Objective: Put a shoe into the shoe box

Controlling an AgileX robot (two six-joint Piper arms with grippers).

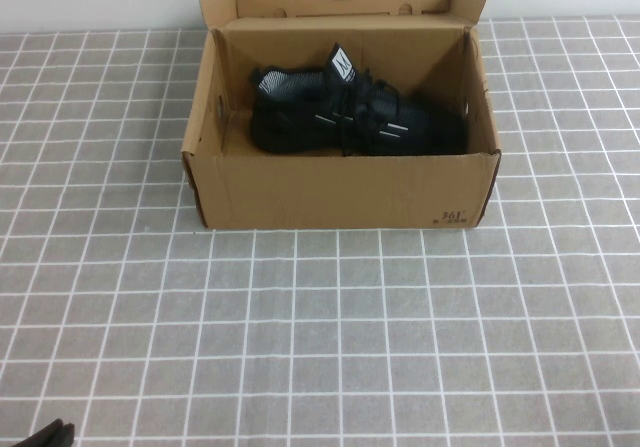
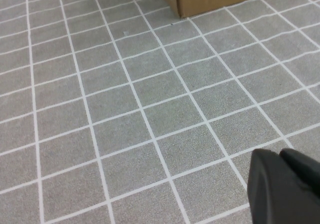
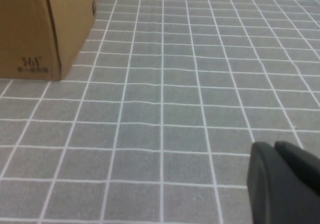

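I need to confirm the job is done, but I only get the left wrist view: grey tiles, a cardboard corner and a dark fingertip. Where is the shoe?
Observer: The shoe lies inside the shoe box, seen from the high view.
Operator: Is the lid shut over it?
Observer: No, the lid flap stands open at the far side.
Operator: Where is the right gripper?
Observer: The right gripper hangs shut over bare tiles beside the box corner with the printed mark, holding nothing.
Operator: And mine?
Observer: The left gripper is shut and empty, parked at the table's near left edge.
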